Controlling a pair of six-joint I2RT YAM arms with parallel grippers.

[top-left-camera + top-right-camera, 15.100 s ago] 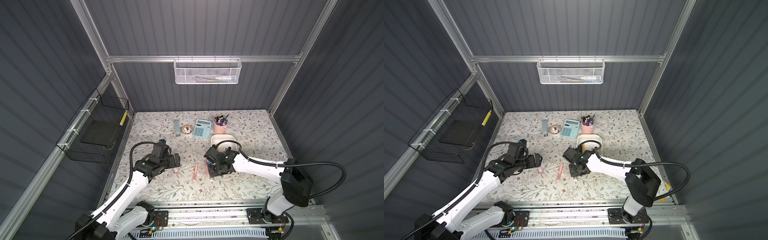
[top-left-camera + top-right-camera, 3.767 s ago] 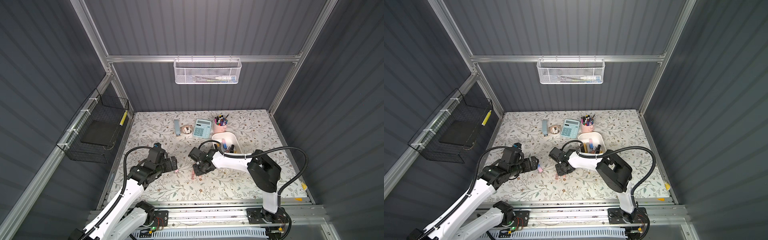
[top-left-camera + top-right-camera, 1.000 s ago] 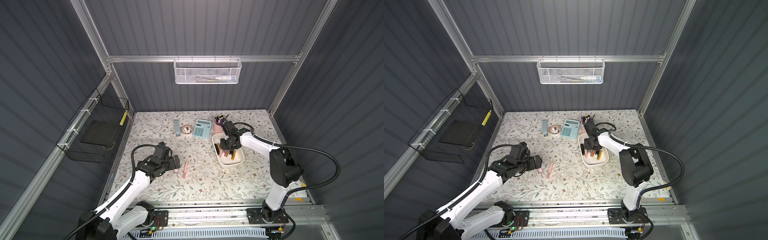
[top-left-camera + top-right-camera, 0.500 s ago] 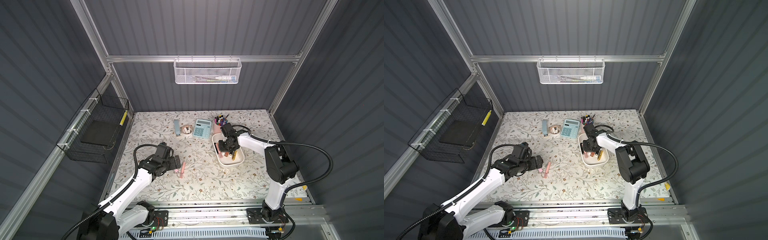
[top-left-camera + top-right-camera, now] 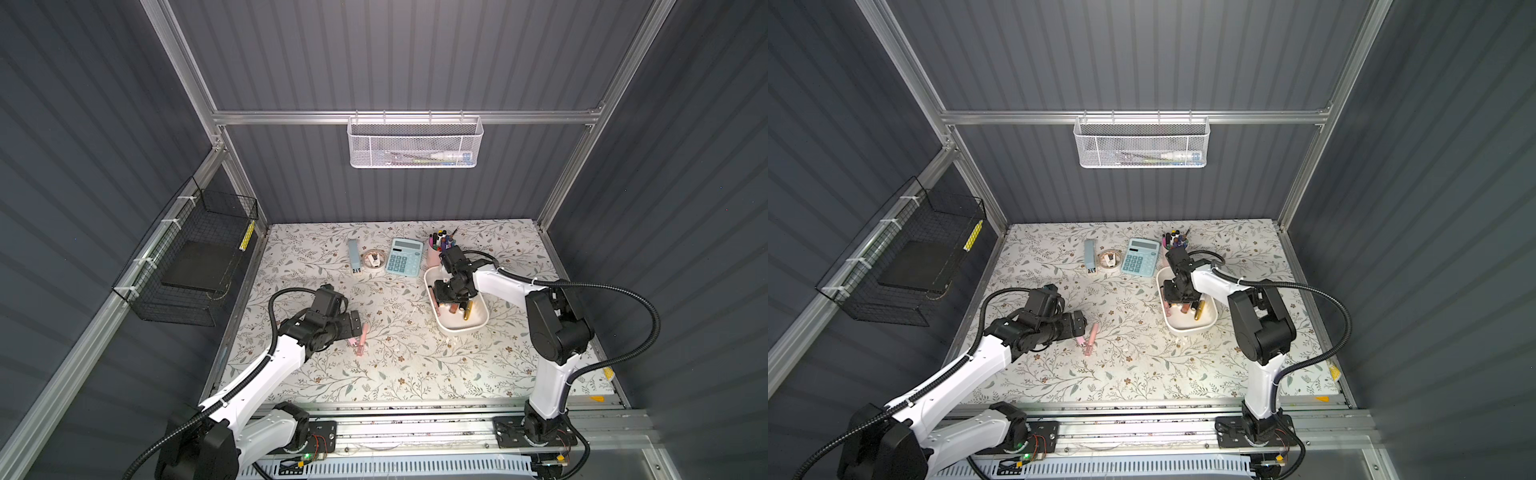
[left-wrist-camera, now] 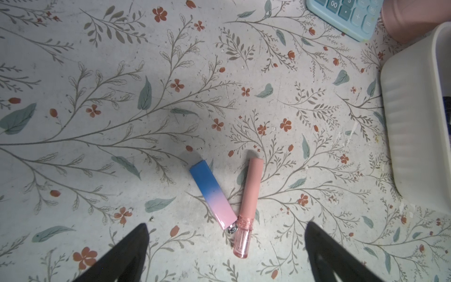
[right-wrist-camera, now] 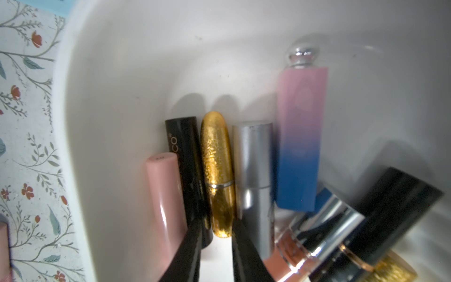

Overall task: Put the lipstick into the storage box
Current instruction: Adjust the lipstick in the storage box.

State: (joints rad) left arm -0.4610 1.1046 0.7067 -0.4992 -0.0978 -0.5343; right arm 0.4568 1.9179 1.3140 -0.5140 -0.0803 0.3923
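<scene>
The white storage box (image 5: 462,329) (image 5: 1190,329) sits right of centre in both top views. My right gripper (image 5: 446,293) (image 7: 217,228) reaches down into the box (image 7: 122,97), part open around the end of a gold lipstick (image 7: 216,158). Pink, black, silver and blue-pink lipsticks lie beside it. My left gripper (image 5: 355,326) (image 6: 225,224) hovers low over the table, open. Just ahead of its fingertips lie a blue-to-pink lipstick (image 6: 211,193) and a pink lip-gloss tube (image 6: 249,202) (image 5: 361,340), touching at one end.
A light-blue calculator (image 5: 404,257), pink pen cup (image 5: 436,254), tape roll (image 5: 374,259) and blue bar (image 5: 353,255) line the back of the table. A white mesh basket (image 5: 415,143) hangs on the back wall, a black wire basket (image 5: 195,257) on the left wall.
My right gripper has moved from in front of the box down into it. The pink tube on the table now lies a little further left, closer to my left gripper.
</scene>
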